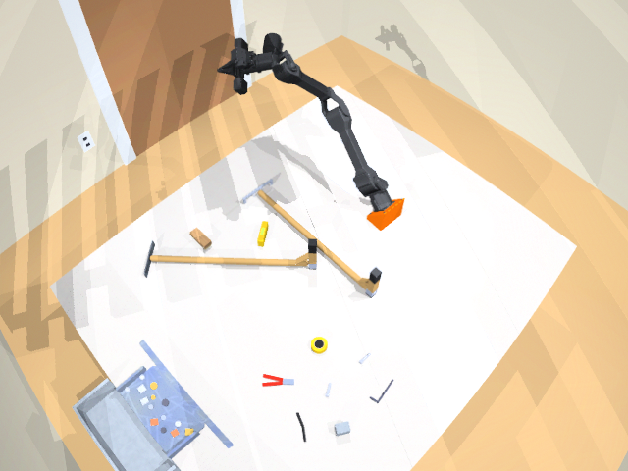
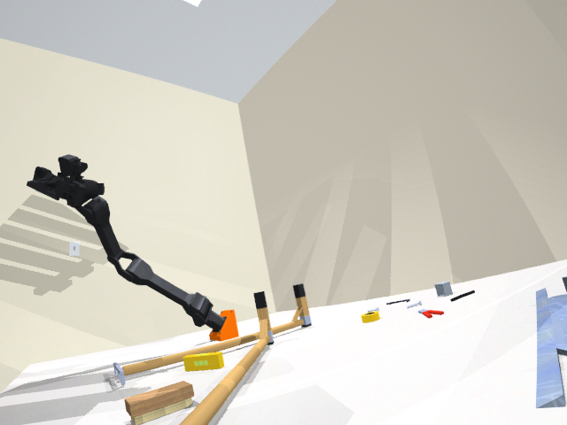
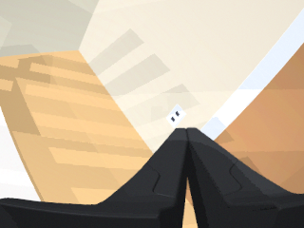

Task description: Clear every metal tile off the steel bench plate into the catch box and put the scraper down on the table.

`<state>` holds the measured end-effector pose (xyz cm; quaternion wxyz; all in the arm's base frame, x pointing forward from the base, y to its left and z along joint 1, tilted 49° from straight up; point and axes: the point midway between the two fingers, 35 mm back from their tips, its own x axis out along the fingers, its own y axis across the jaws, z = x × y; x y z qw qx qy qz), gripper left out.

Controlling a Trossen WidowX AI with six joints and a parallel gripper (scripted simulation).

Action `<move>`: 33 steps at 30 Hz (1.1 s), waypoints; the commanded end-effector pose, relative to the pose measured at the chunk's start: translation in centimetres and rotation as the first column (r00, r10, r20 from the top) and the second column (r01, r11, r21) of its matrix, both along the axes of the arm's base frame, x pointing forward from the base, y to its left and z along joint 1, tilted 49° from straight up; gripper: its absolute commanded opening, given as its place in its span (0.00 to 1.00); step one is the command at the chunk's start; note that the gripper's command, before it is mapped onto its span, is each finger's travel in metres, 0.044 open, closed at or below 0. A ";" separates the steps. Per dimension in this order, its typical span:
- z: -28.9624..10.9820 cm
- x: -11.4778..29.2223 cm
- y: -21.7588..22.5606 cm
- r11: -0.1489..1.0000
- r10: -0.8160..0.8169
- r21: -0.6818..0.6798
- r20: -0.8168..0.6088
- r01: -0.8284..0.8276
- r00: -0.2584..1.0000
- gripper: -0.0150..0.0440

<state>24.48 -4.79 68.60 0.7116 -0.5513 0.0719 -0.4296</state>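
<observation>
High above the far edge of the surface [image 1: 456, 284], the tool [image 1: 223, 69] hangs with its jaws pressed fully together and nothing between them, pointed off toward the door [image 1: 152, 66].

Two scrapers lie on the surface, well apart from the tool. The long scraper [image 1: 228, 260] rests flat, its dark blade [image 1: 148, 258] toward the left and its black upright grip [image 1: 312, 246] at the right end. The shorter scraper [image 1: 314, 237] crosses just beside that grip.

The shaft looks like stiff, light wood and should not flex. Judged best hold: the black grip, taken squarely, since the length will lever hard against the jaws.

The metal tiles [image 1: 162, 410] sit on the bench plate [image 1: 177, 400], with the catch box [image 1: 109, 431] at its end.
</observation>
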 end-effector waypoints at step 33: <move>-5.1 11.8 1.7 0.994 0.084 0.073 0.025 -0.085 0.996 0.25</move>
